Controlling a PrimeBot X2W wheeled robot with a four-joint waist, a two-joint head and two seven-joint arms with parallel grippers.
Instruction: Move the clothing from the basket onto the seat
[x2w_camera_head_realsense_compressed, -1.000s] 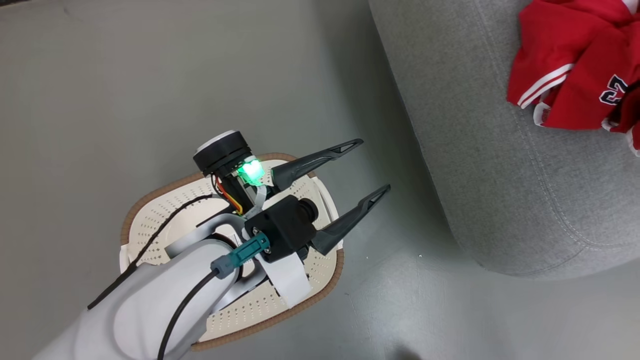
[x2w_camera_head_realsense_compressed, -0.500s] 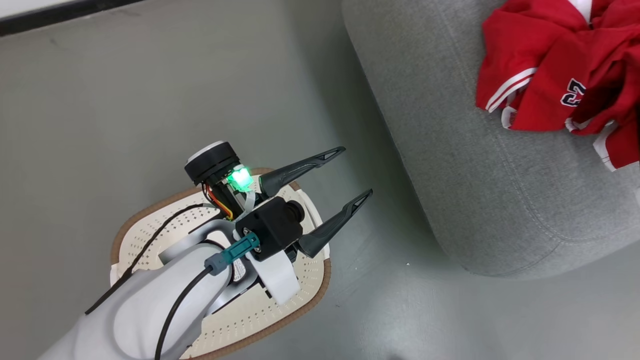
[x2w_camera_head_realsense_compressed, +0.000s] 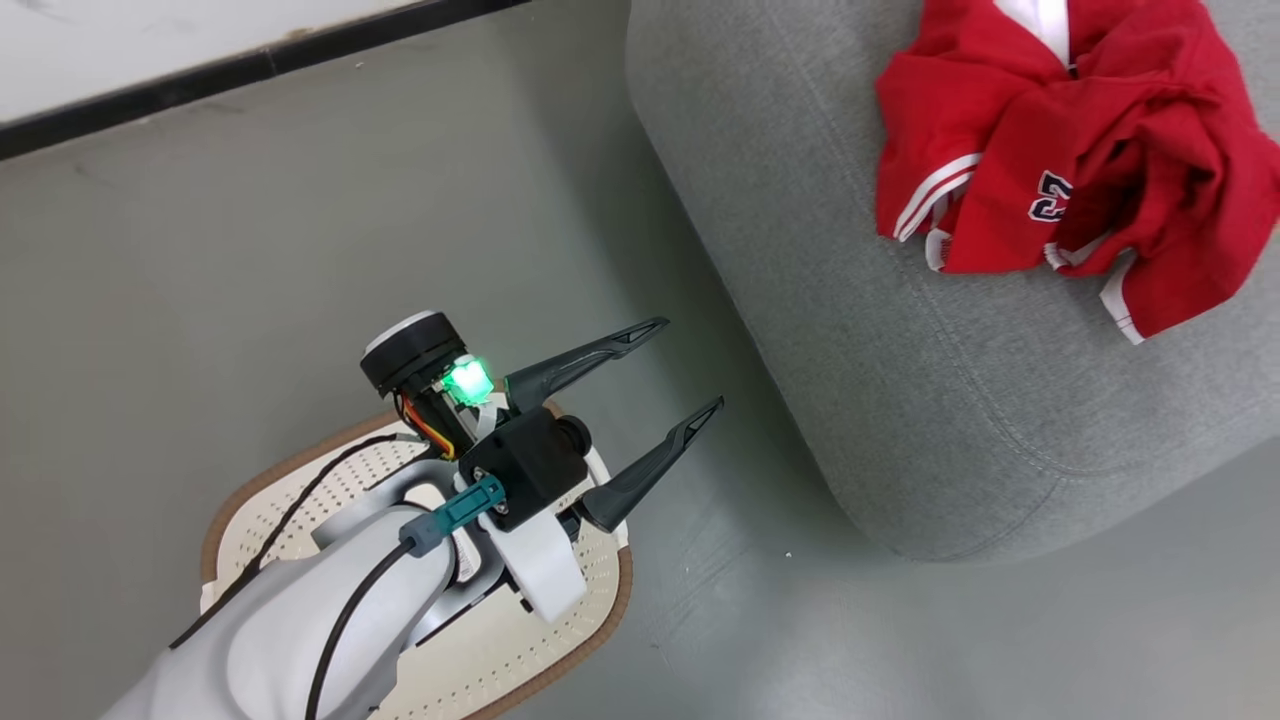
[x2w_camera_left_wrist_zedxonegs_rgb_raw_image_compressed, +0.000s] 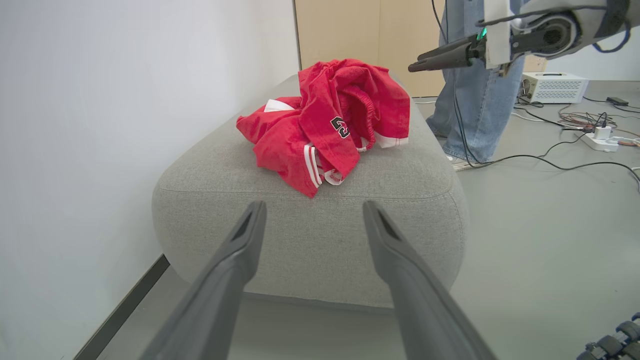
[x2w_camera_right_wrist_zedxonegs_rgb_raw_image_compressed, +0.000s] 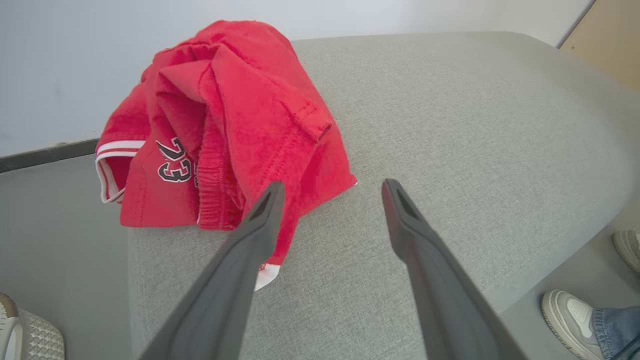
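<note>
The clothing (x2w_camera_head_realsense_compressed: 1050, 170) is a crumpled red heap with white trim and a dark number, lying on top of the seat (x2w_camera_head_realsense_compressed: 850, 350), a large grey upholstered block. The same heap (x2w_camera_left_wrist_zedxonegs_rgb_raw_image_compressed: 330, 125) (x2w_camera_right_wrist_zedxonegs_rgb_raw_image_compressed: 220, 125) appears in both wrist views. My left gripper (x2w_camera_head_realsense_compressed: 692, 362) (x2w_camera_left_wrist_zedxonegs_rgb_raw_image_compressed: 314, 205) is open and holds nothing, hanging over the floor between the basket (x2w_camera_head_realsense_compressed: 250, 490) and the seat (x2w_camera_left_wrist_zedxonegs_rgb_raw_image_compressed: 310, 240). My left arm hides much of the cream basket with its brown rim. My right gripper (x2w_camera_right_wrist_zedxonegs_rgb_raw_image_compressed: 334, 184) stands open just above the seat (x2w_camera_right_wrist_zedxonegs_rgb_raw_image_compressed: 450, 125), its left finger beside the heap's edge.
A white wall with a dark baseboard (x2w_camera_head_realsense_compressed: 250, 70) runs behind the seat. A person in jeans (x2w_camera_left_wrist_zedxonegs_rgb_raw_image_compressed: 475, 100) stands at the seat's far side, one shoe (x2w_camera_right_wrist_zedxonegs_rgb_raw_image_compressed: 565, 310) near its edge. Cables and a power strip (x2w_camera_left_wrist_zedxonegs_rgb_raw_image_compressed: 600, 142) lie on the floor beyond.
The head camera has swung, so the seat and clothing now sit further left and in fuller view. My right gripper has gone from half open to fully open. The left gripper stays open by the basket.
</note>
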